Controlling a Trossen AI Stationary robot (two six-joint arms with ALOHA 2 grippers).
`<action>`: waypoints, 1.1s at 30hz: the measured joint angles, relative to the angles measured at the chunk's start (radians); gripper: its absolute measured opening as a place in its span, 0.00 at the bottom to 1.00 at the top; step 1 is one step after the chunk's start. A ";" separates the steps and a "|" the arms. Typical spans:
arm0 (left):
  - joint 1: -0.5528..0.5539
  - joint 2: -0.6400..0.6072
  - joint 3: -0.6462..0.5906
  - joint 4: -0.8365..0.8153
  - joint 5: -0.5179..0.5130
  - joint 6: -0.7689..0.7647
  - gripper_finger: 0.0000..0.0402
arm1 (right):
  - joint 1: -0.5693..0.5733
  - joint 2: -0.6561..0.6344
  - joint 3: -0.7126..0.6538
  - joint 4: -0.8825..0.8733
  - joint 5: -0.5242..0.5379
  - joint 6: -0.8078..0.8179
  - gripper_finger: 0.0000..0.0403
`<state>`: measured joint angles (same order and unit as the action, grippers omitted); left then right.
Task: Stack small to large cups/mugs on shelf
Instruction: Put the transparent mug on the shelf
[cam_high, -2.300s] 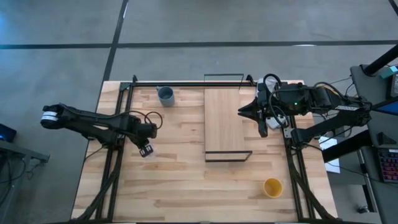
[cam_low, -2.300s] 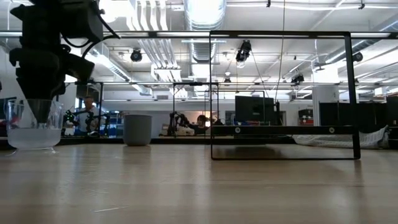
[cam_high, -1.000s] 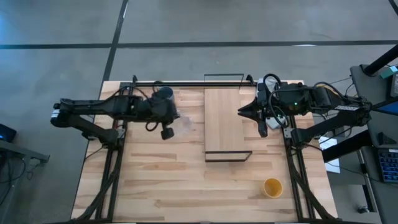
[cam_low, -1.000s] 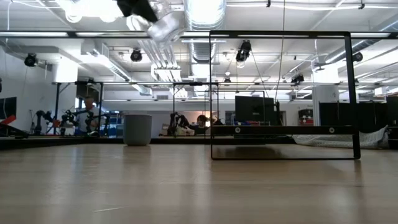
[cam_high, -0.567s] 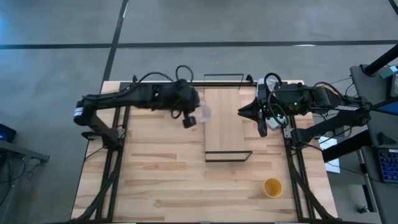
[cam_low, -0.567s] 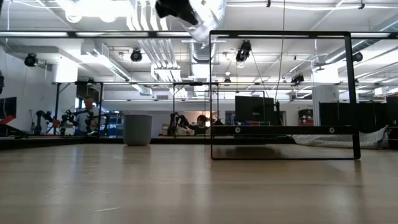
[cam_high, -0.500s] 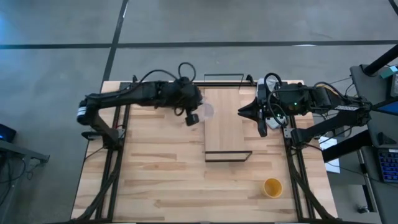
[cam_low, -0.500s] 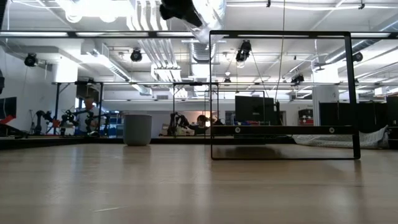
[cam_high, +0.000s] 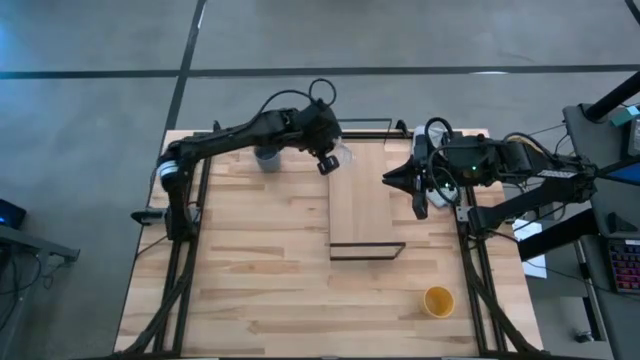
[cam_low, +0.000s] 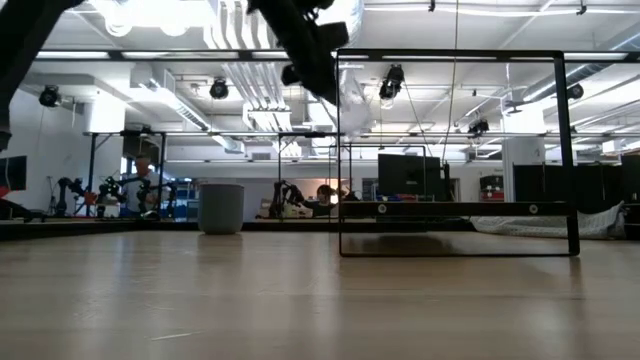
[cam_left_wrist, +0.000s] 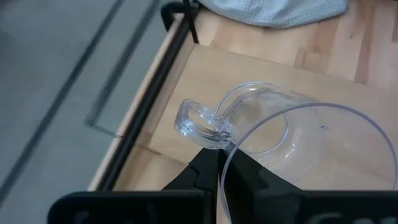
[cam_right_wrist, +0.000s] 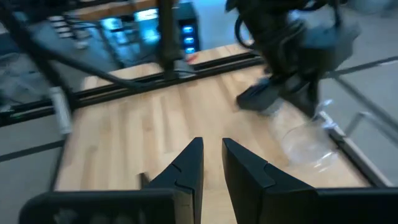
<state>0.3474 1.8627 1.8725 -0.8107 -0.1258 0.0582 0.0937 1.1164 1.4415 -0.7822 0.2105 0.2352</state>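
Observation:
My left gripper (cam_high: 328, 162) is shut on a clear glass with a handle (cam_high: 343, 155), high above the far end of the light-wood shelf board (cam_high: 360, 205). The glass also shows in the low view (cam_low: 352, 100) and in the left wrist view (cam_left_wrist: 273, 134). A blue-grey cup (cam_high: 266, 156) stands on its base at the table's far left, partly under my left arm. A yellow-orange cup (cam_high: 438, 300) stands on its base near the front right. My right gripper (cam_high: 388, 178) hangs by the shelf's right side, empty, its fingers a narrow gap apart (cam_right_wrist: 211, 155). My left gripper pinches the glass's wall at the rim (cam_left_wrist: 225, 149), right beside the handle (cam_left_wrist: 199, 121), with one finger inside and one outside. The glass is lifted clear of the shelf and hangs tilted below the fingers (cam_low: 352, 100).
The shelf's thin black wire frame stands up at its short ends (cam_low: 455, 150). A white cloth (cam_left_wrist: 280, 9) lies on the table beyond the shelf's edge. Bare planks lie in front of the shelf and on the table's left half (cam_high: 250, 260).
My left gripper has carried the glass from over the table's left half toward the right and far edges. It now stands over the shelf's far end. It has risen, and the glass stays clear of everything. My right arm has kept still.

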 joint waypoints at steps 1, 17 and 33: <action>0.005 0.017 0.000 0.015 0.017 -0.001 0.00 | 0.000 0.000 -0.005 0.000 0.032 0.000 0.13; 0.023 0.142 -0.002 0.213 0.089 -0.053 0.00 | -0.123 -0.030 -0.258 0.010 0.350 0.343 0.13; 0.047 0.141 -0.003 0.230 0.151 -0.157 0.00 | -0.395 -0.138 -0.725 0.602 0.044 0.530 0.13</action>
<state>0.3946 2.0041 1.8694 -0.5808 0.0250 -0.0990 -0.3014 0.9785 0.7166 -0.1800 0.2546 0.7647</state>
